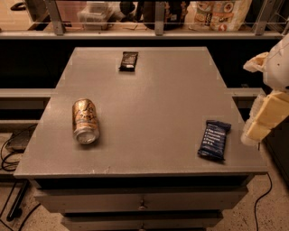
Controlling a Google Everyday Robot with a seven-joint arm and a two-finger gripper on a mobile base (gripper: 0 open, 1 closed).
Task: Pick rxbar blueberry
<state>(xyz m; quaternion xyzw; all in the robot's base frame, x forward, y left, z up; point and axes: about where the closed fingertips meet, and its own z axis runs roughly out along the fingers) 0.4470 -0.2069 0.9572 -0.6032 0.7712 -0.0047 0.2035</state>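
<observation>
The rxbar blueberry (213,140) is a dark-blue flat wrapper with white text lines. It lies on the grey table (149,99) near the front right corner. My gripper (264,118) is at the right edge of the view, cream-coloured, just off the table's right side. It is beside and slightly above the bar, not touching it.
An orange-brown can (85,120) lies on its side at the left of the table. A black bar wrapper (128,61) lies at the far middle. A shelf with bags and containers (216,13) runs behind. Cables (9,153) lie on the floor at left.
</observation>
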